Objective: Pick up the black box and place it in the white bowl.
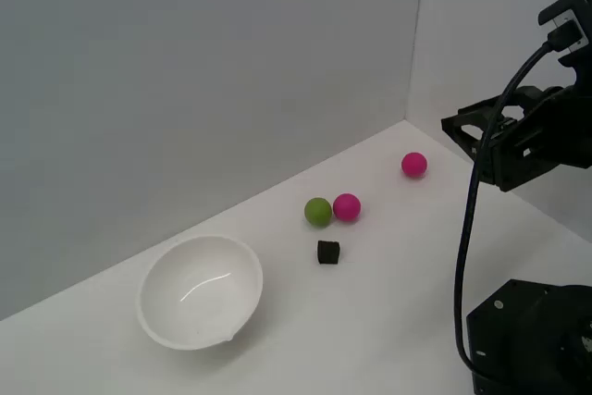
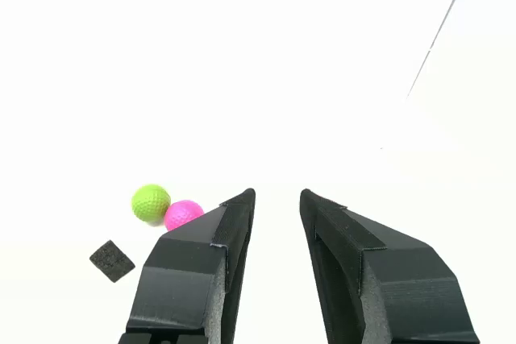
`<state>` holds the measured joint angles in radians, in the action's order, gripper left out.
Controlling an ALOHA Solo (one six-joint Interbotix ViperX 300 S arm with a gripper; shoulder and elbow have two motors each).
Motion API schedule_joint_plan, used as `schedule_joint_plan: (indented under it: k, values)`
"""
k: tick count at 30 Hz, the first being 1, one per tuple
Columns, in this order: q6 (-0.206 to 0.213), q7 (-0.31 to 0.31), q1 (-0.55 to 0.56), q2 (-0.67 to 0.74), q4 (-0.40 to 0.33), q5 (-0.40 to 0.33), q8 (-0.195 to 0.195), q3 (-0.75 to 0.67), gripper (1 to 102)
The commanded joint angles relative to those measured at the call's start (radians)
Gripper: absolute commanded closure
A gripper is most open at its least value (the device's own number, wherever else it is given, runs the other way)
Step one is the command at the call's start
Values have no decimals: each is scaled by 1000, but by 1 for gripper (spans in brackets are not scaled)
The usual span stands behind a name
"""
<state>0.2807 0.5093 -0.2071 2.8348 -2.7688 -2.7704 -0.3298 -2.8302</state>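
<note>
The black box (image 1: 328,252) is a tiny matte block lying on the white table, just in front of two balls. It also shows in the wrist view (image 2: 111,260), off to one side of the fingers. The white bowl (image 1: 199,290) stands upright at the exterior view's left, with nothing visible inside. My gripper (image 1: 462,131) hangs high at the exterior view's right, well above the table and apart from the box. In the wrist view the gripper (image 2: 276,196) is open, with nothing between its jaws.
A green ball (image 1: 317,212) and a pink ball (image 1: 347,206) touch each other just behind the box. A second pink ball (image 1: 413,165) lies farther back near the wall corner. The black robot base (image 1: 532,339) and a hanging cable (image 1: 467,256) are at the right.
</note>
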Motion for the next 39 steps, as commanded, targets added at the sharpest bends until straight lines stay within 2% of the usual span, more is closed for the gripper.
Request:
schedule_joint_plan:
  k: [1, 20, 28, 39]
  values:
    - [5, 23, 60, 31, 3, 6, -2, -35, 72]
    - [6, 29, 87, 28, 6, 9, 5, -32, 72]
    - [8, 92, 100, -46, 69, 72, 6, 41, 72]
    - [9, 164, 140, -242, 143, 150, 6, 239, 72]
